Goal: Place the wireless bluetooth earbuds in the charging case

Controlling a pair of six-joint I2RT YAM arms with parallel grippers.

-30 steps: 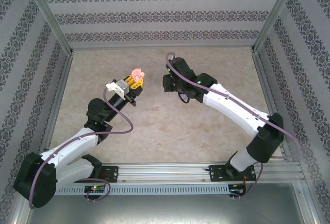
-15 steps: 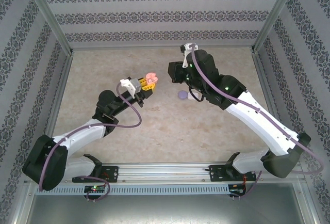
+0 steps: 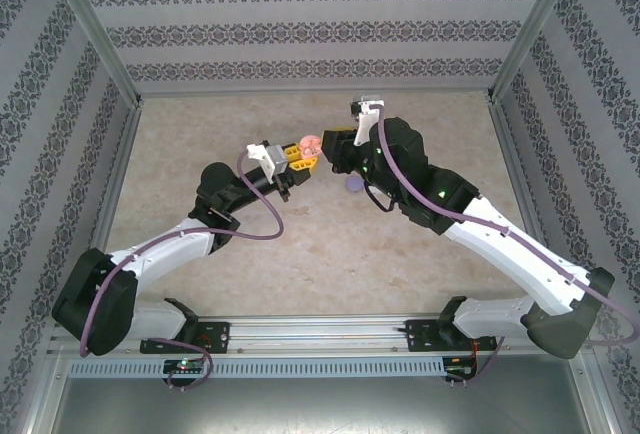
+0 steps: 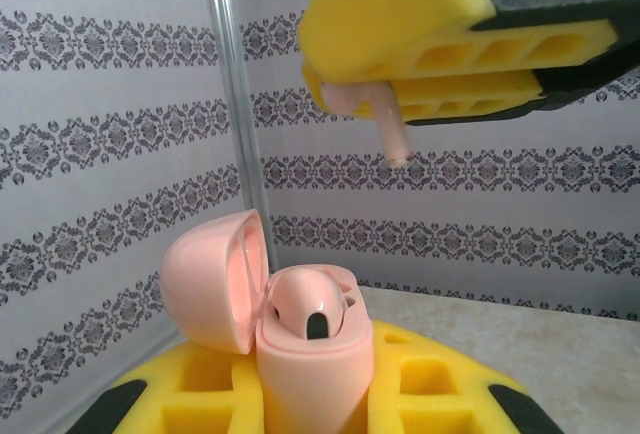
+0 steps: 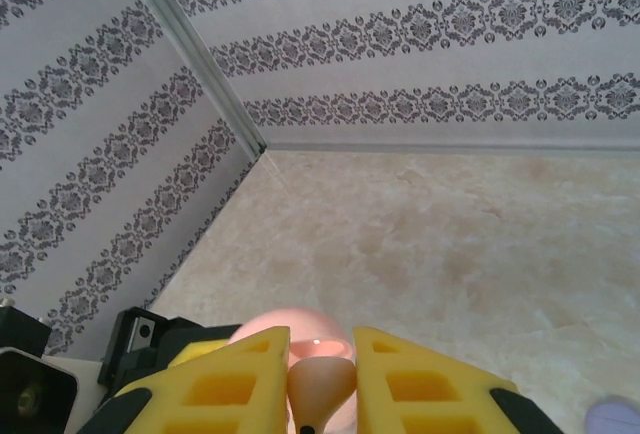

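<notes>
A pink earbud (image 4: pixel 388 124) is pinched between the yellow fingers of the right claw (image 5: pixel 320 374), close to the pink case (image 4: pixel 305 354). The case's lid (image 4: pixel 212 279) is open, and a second earbud (image 4: pixel 312 306) sits inside. The left claw (image 4: pixel 310 399) squeezes the case tight and holds it up over the table (image 3: pixel 300 244). A small purple thing (image 3: pixel 353 185) lies on the table nearby.

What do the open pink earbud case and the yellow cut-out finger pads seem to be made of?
Open pink earbud case: likely hard plastic, smooth, with a faint sheen. Yellow cut-out finger pads: probably soft matte foam or rubber, no shine.
</notes>
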